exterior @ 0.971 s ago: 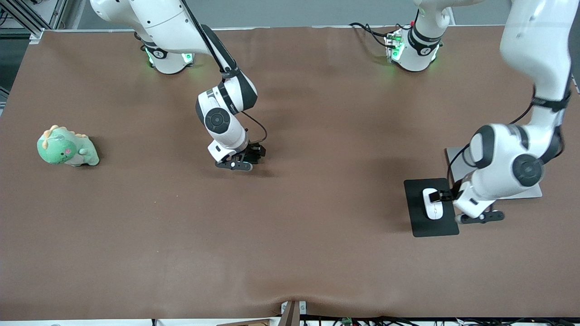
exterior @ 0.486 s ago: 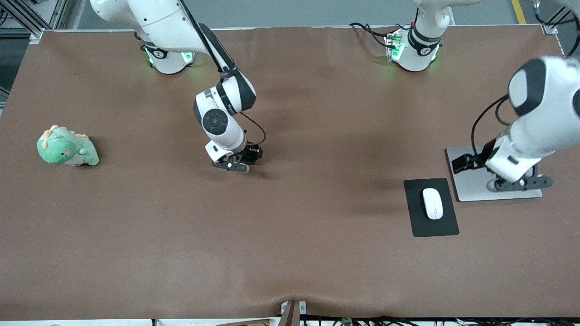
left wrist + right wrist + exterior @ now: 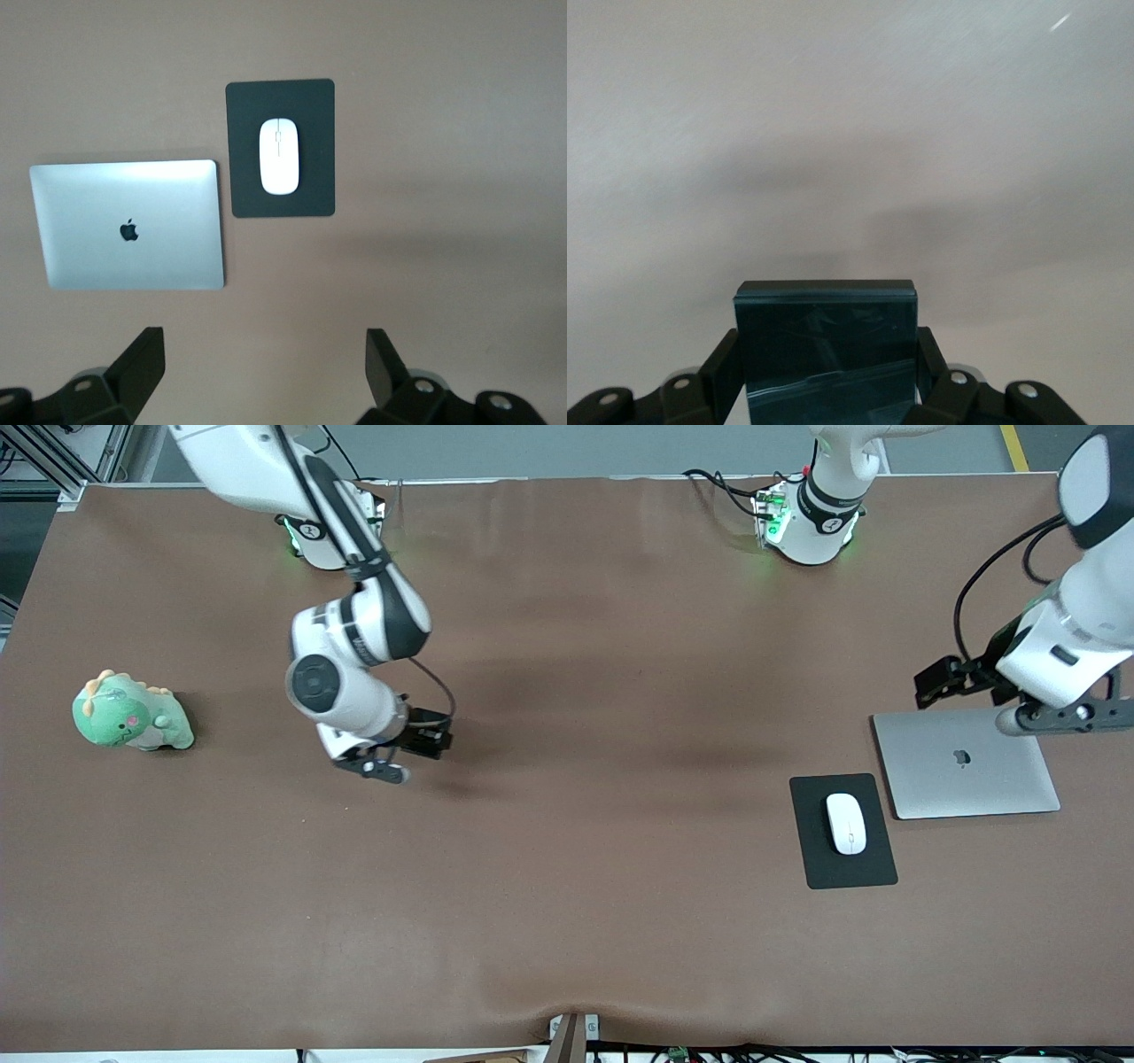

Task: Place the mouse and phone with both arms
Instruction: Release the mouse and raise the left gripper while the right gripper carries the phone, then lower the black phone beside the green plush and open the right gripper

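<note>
- Mouse (image 3: 847, 824): one, white, oval, thin grey line down its middle; lies on one black mouse pad (image 3: 842, 864) at the left arm's end of the table; apart from both claws, nearer to the front camera than the spot below the left gripper; seen too from the left wrist (image 3: 280, 157), on the pad (image 3: 282, 202).
- Phone (image 3: 826, 350): one, glossy black slab, clamped between the right gripper's fingers (image 3: 718, 372); hidden in the front view.
- Laptop (image 3: 966, 763): one, silver, closed, logo up; just beside the mouse pad, toward the left arm's end; also in the left wrist view (image 3: 128, 226).
- Plush dinosaur (image 3: 130, 713): one, green, on the table at the right arm's end, well apart from the right gripper.
- Grippers: two.
  - Left gripper (image 3: 1054, 716): up in the air over the laptop's edge that is farther from the front camera; fingers (image 3: 142, 359) spread wide, holding nothing.
  - Right gripper (image 3: 376, 766): low over bare brown table (image 3: 567, 921), between the dinosaur and the table's middle; closed on the phone.
- Arms: two, white with black joint bands, bases lit green.
</note>
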You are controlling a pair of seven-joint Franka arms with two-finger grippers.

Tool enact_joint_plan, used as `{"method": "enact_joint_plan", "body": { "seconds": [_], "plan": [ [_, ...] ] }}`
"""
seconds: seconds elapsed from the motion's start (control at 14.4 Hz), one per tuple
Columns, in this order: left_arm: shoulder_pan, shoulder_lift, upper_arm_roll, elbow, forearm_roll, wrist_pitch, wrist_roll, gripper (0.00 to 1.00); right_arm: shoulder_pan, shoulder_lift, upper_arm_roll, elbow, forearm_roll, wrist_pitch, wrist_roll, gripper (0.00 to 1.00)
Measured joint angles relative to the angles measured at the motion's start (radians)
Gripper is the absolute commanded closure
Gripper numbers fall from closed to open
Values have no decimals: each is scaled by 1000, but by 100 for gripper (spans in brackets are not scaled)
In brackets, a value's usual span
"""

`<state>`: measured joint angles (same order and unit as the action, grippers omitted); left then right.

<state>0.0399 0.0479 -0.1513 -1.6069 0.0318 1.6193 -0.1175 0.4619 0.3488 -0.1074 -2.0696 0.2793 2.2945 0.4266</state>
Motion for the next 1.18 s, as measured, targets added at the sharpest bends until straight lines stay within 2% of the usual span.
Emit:
{"method": "enact_joint_plan", "body": {
  "seconds": [0.49,0.76,0.97,1.18],
  "plan": [
    [-29,-127,16,24,-6,-133,12,0,-264,-32,-4,-101,-1,2,-379,100],
    [-68,-189,96,24,-10,-197,67,0,-397,-68,-8,-156,-7,2,-538,100],
    [-67,-198,108,24,-14,-211,83,0,-473,-86,-23,-200,-54,23,-637,100],
    [-72,-194,107,20,-30,-211,83,0,-559,-86,-28,-230,-65,45,-733,100]
  ]
}}
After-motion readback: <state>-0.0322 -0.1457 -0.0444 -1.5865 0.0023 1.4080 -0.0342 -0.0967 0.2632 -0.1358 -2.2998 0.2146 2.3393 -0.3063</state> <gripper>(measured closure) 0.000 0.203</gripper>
